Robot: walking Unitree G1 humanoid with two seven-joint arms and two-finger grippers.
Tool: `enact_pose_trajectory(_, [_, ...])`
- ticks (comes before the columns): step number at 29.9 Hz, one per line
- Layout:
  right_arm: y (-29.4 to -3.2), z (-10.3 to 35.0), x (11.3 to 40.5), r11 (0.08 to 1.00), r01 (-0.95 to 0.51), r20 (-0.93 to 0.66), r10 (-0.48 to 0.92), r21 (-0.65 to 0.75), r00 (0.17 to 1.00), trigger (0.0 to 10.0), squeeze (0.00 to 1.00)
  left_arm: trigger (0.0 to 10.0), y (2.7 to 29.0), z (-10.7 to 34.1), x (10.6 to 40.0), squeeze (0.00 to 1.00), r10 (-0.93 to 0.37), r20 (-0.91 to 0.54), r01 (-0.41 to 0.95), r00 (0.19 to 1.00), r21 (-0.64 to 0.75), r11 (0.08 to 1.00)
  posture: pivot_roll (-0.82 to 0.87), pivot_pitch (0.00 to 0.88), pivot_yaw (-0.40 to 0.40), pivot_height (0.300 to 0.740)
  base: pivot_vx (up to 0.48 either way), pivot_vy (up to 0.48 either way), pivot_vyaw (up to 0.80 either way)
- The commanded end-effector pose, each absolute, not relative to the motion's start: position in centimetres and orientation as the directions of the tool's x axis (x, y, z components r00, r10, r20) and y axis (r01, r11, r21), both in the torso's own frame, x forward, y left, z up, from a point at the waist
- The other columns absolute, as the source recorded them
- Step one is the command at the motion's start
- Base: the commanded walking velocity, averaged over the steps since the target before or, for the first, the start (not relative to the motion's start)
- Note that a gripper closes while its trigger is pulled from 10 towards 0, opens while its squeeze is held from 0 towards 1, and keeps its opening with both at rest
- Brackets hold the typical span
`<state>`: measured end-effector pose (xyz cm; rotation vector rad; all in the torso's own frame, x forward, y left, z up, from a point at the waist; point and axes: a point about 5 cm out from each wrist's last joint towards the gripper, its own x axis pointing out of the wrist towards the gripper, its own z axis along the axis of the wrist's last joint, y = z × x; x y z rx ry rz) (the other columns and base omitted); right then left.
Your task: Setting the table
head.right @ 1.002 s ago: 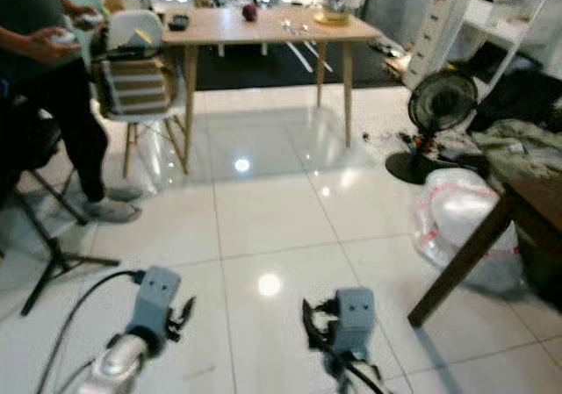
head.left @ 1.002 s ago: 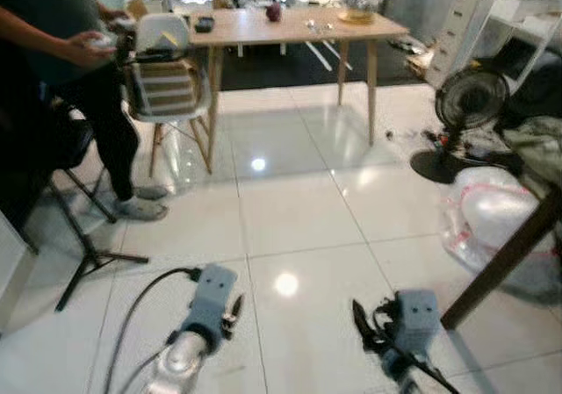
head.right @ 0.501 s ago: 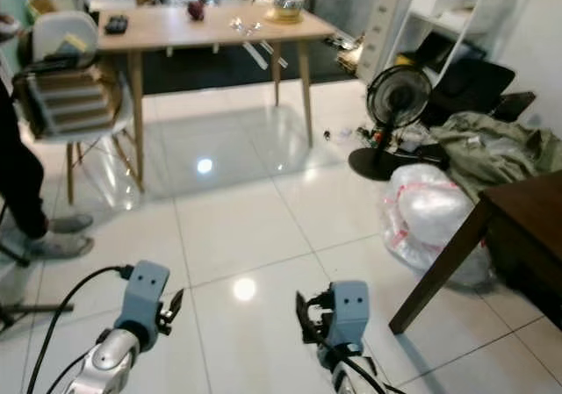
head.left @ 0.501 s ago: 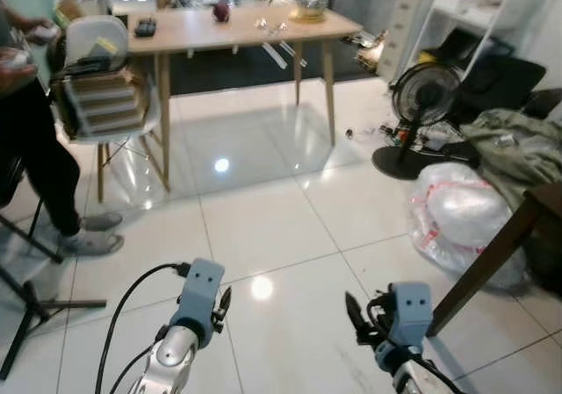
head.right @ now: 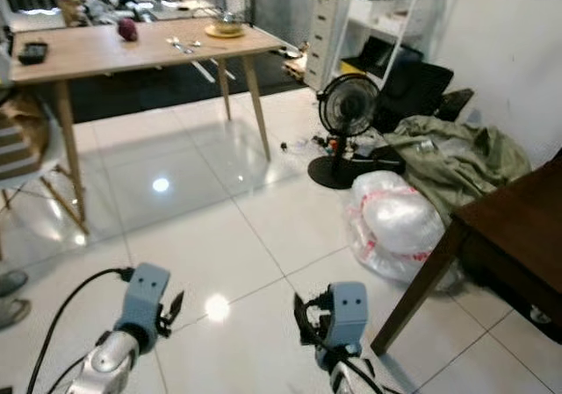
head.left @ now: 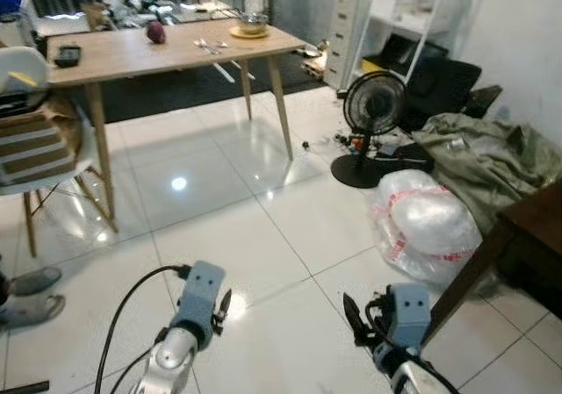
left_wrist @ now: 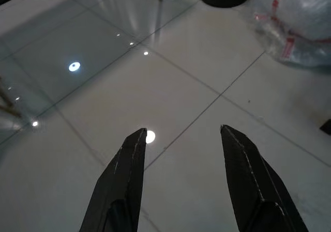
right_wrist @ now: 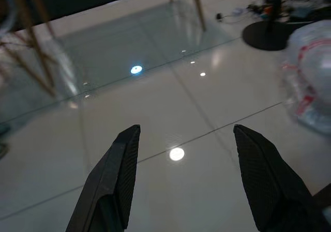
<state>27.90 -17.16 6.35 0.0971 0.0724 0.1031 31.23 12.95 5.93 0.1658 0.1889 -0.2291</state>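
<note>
Left eye view puts the worktop (head.left: 132,50) far across the room from you; on it sit a bowl on a plate (head.left: 252,27), some cutlery (head.left: 206,46), a dark red fruit (head.left: 155,32) and a small black item (head.left: 68,57); these look like the setting things, none yet in hand. By my reading you are in the approach step; next you need to walk to the worktop and raise the arms to its height. The left tool (left_wrist: 181,162) hangs low over the floor (head.left: 263,236), fingers spread and empty; the right tool (right_wrist: 189,165) likewise, spread and empty. The floor is glossy white tile with lamp glare. Right of the worktop stand a fan (head.left: 369,118), a plastic bag (head.left: 421,227), a green heap (head.left: 492,157) and a dark table (head.left: 527,236); left of it a chair (head.left: 35,139).
</note>
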Motion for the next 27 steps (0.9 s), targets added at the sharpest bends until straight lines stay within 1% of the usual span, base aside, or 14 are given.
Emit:
enact_pose_trajectory(1, [-17.39, 6.20, 27.78, 0.991, -0.085, -0.069, 0.093, 0.107, 0.993, 10.0, 0.00, 10.0, 12.59, 5.33, 30.86, 0.00, -0.221, -0.228, 0.257, 0.948, 0.142, 0.956, 0.06, 0.048, 0.080, 0.740, 0.480, 0.000, 0.00])
enact_pose_trajectory(9, [-16.95, 7.02, 28.26, 0.989, -0.098, -0.037, 0.103, 0.109, 0.994, 10.0, 0.00, 10.0, 12.65, 5.41, 30.88, 0.00, -0.222, -0.224, 0.257, 0.949, 0.143, 0.956, 0.07, 0.050, 0.084, 0.740, 0.479, 0.000, 0.00])
enact_pose_trajectory(27, [-16.86, 6.99, 28.22, 0.989, -0.101, -0.041, 0.106, 0.107, 0.994, 10.0, 0.00, 10.0, 12.70, 5.44, 30.72, 0.00, -0.220, -0.222, 0.255, 0.950, 0.142, 0.956, 0.08, 0.057, 0.081, 0.740, 0.466, 0.000, 0.00])
